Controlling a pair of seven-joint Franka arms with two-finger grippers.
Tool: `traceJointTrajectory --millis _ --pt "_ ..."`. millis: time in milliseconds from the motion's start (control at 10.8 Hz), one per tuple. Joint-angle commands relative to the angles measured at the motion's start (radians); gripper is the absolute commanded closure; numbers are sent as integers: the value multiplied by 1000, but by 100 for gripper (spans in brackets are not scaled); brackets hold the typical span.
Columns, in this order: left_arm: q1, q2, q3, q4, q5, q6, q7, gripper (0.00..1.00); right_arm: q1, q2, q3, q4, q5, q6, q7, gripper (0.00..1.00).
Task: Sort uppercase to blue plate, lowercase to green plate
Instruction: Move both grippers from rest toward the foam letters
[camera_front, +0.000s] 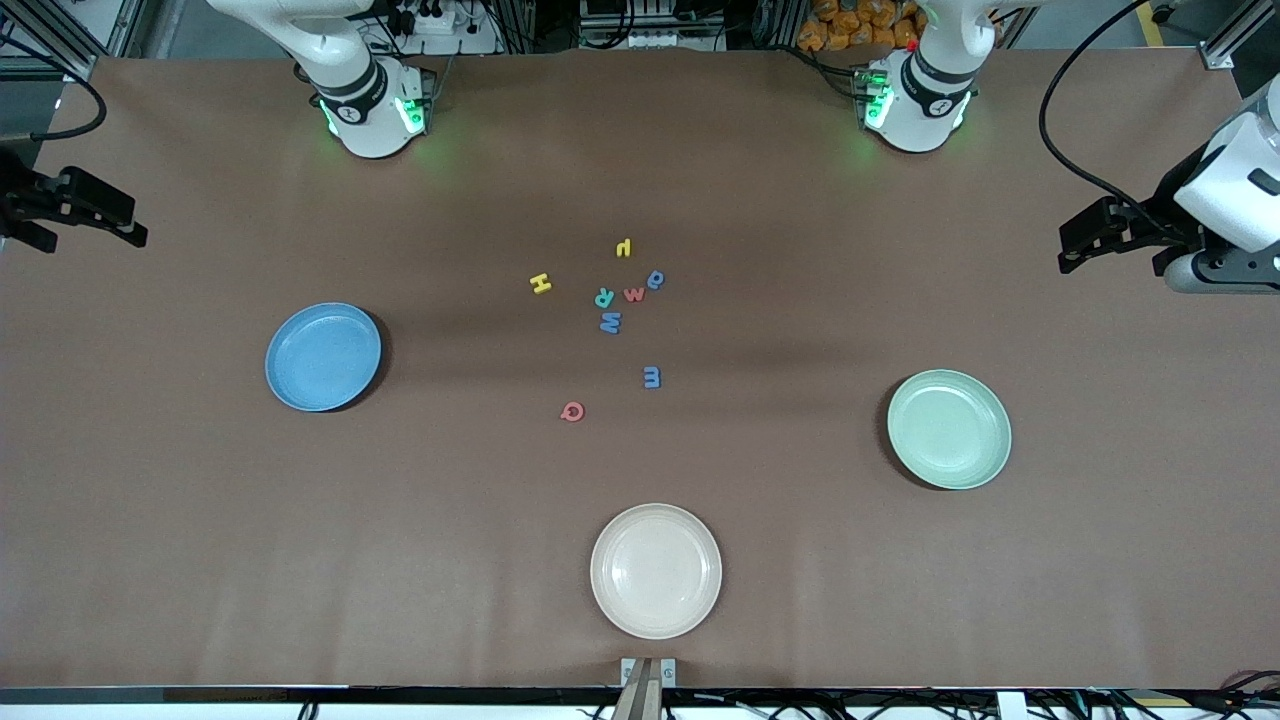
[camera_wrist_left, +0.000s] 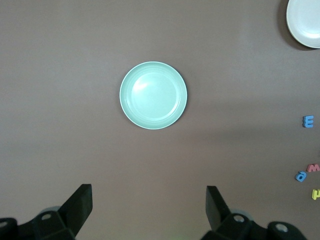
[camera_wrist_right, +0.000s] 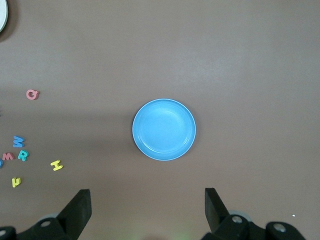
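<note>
A: We see the blue plate bare, eight foam letters mid-worktop, the green plate bare.

B: We judge them light and squashy; we'd pinch each across its edges. Right gripper and left gripper hover with fingers spread, holding nothing.

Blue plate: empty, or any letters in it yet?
Empty. The blue plate shows a bare inside in both views; all letters lie on the table.

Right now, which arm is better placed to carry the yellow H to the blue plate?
Right. The right gripper, open, hovers near the blue plate, and the yellow H lies toward that end of the letters.
</note>
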Motion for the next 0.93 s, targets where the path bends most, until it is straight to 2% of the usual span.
traceJointTrajectory --millis 0,557,743,836 --pt "-7 -24 13 -21 -20 8 2 0 -10 -4 5 2 0 -3 7 0" --pt "-24 10 5 -22 -19 49 3 0 -1 -3 7 1 0 -1 16 0" --pt "-45 19 -1 -28 -35 66 0 0 60 6 12 -13 3 -7 50 0" --pt "-59 25 -21 -28 -39 66 0 0 123 10 12 -30 1 -3 179 0"
